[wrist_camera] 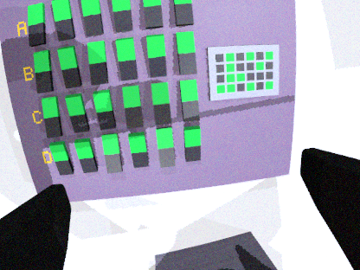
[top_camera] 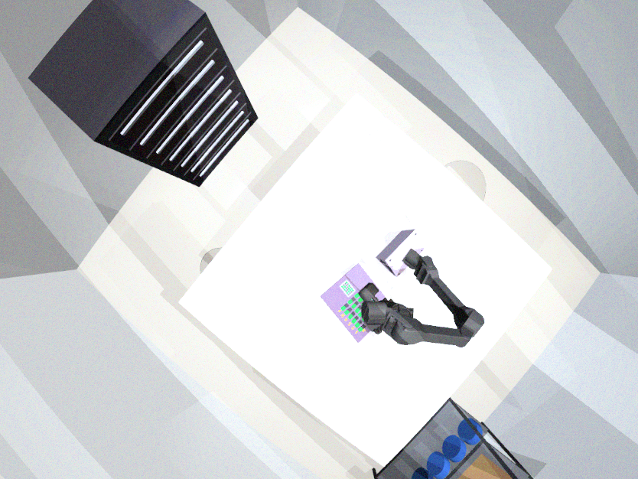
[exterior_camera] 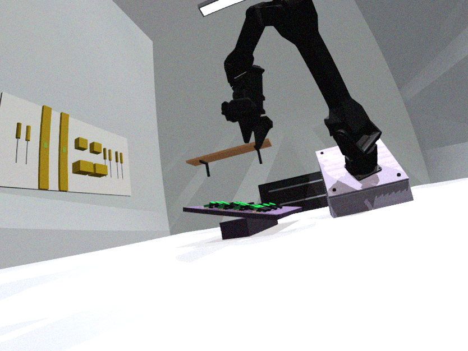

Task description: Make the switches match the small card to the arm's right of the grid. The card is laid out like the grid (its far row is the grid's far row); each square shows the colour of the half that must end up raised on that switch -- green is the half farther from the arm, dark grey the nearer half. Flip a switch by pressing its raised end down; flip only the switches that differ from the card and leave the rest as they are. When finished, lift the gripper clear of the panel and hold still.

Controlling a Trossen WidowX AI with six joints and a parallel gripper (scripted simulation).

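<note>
Grey walls are rising beyond the claw (top_camera: 372,311) (exterior_camera: 252,144) (wrist_camera: 187,180), and a white table (top_camera: 257,309) (exterior_camera: 226,294) is spreading out beneath it. In the exterior view, a brown shelf (exterior_camera: 226,152) is showing on the wall behind the claw, and a board (exterior_camera: 85,128) of yellow tools is hanging well off to its side. A black cabinet (top_camera: 118,66) (exterior_camera: 290,188) is standing well apart from it too.

The claw is hovering above the purple panel (top_camera: 334,296) (exterior_camera: 196,209) (wrist_camera: 247,130), pointing down and touching nothing — its fingers are standing wide apart, with nothing between them. The arm (top_camera: 440,334) (exterior_camera: 317,60) is arching over to it from a pale box (top_camera: 394,247) (exterior_camera: 370,203) on the table.

Below the claw, the switches (top_camera: 353,311) (exterior_camera: 242,206) (wrist_camera: 130,95) are forming four rows of six, lettered A to D, each wearing green on its far half and dark grey on its near half. The card (top_camera: 347,288) (wrist_camera: 244,73) is lying on the panel, below the claw and just beside the grid on the arm's right. Its far row is showing grey and green by turns — its nearest row is reading green, green, grey, green, grey, green.
</note>
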